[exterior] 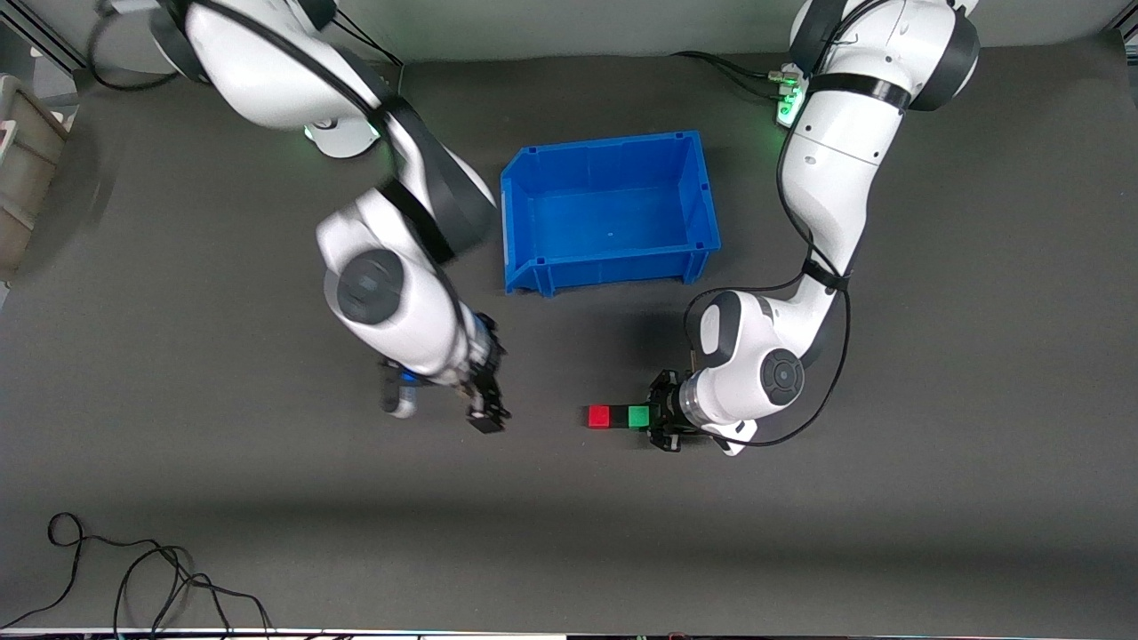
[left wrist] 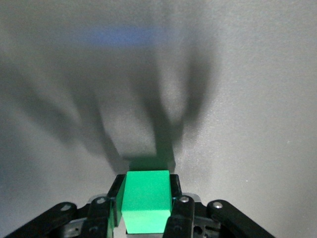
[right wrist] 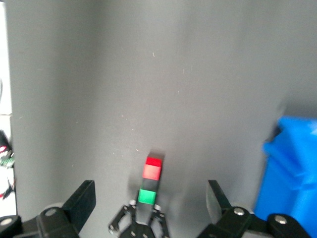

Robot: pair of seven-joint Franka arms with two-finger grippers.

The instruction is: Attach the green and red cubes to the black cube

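Observation:
The red cube (exterior: 599, 416), the black cube (exterior: 619, 416) and the green cube (exterior: 638, 416) form one joined row, black in the middle. My left gripper (exterior: 656, 418) is shut on the green cube (left wrist: 146, 201), with the row pointing toward the right arm's end of the table. I cannot tell whether the row rests on the mat. My right gripper (exterior: 487, 414) is open and empty, a short way off the red end. The right wrist view shows the red cube (right wrist: 152, 169), black cube (right wrist: 150, 183), green cube (right wrist: 147, 197) and my right gripper (right wrist: 150, 192) with its fingers wide apart.
A blue bin (exterior: 609, 147) stands on the mat between the arms, farther from the front camera than the cubes; its corner also shows in the right wrist view (right wrist: 290, 168). Loose black cables (exterior: 160, 569) lie near the front edge. A grey box (exterior: 18, 178) stands at the right arm's end.

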